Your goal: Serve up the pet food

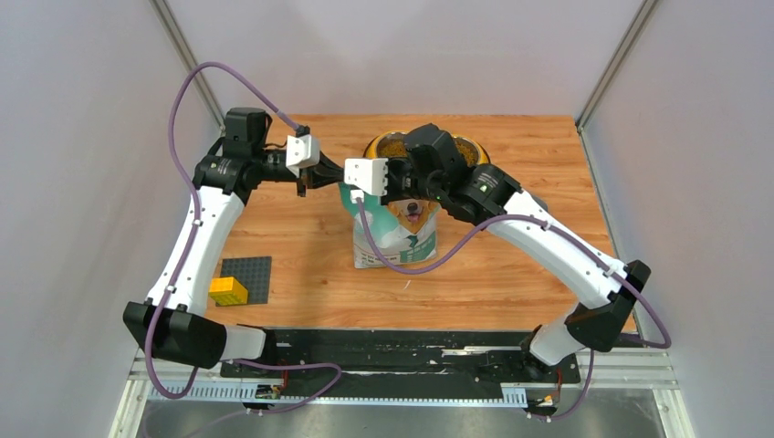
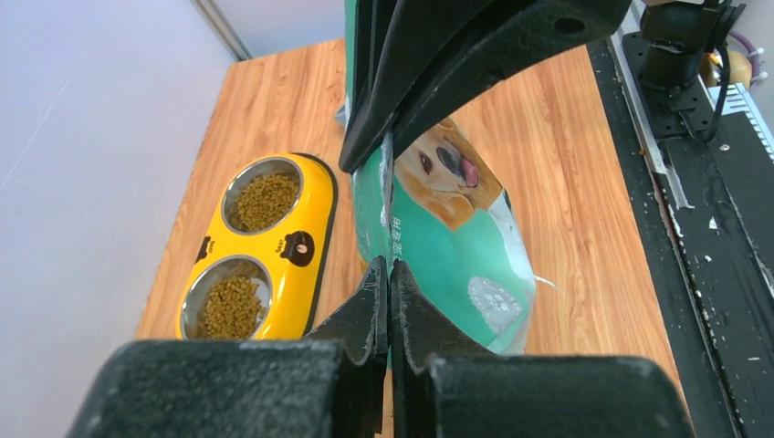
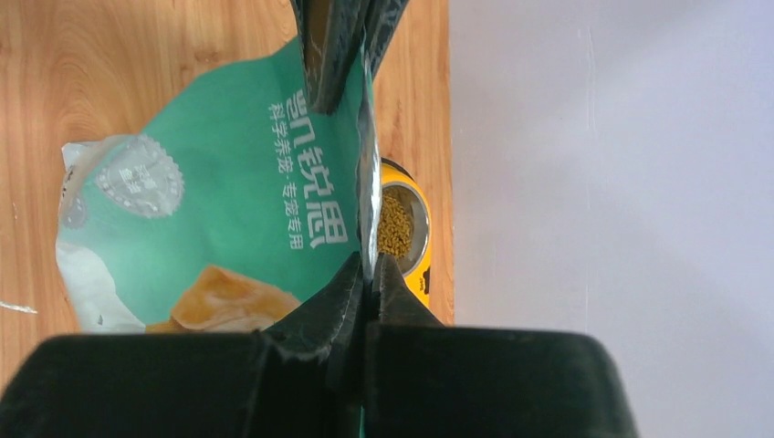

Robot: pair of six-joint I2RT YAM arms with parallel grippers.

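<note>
The teal-green pouch (image 1: pixel 402 239) with the golden retriever print stands upright in the middle of the table. My left gripper (image 2: pixel 390 270) is shut on one end of its top edge. My right gripper (image 3: pixel 370 265) is shut near the middle of that edge and shows in the left wrist view as dark fingers (image 2: pixel 429 82) over the pouch (image 2: pixel 456 255). Seen from above, the left gripper (image 1: pixel 327 178) and the right gripper (image 1: pixel 372 190) face each other over the pouch top. Pet food (image 2: pixel 263 201) lies in both steel bowls of the yellow feeder (image 2: pixel 306 246) behind the pouch.
The feeder (image 1: pixel 374 146) sits at the table's far edge, partly hidden by the right arm. A yellow brick (image 1: pixel 228 290) rests on a dark baseplate (image 1: pixel 256 272) at the front left. Grey walls close in on both sides, and a black rail (image 1: pixel 411 351) runs along the front.
</note>
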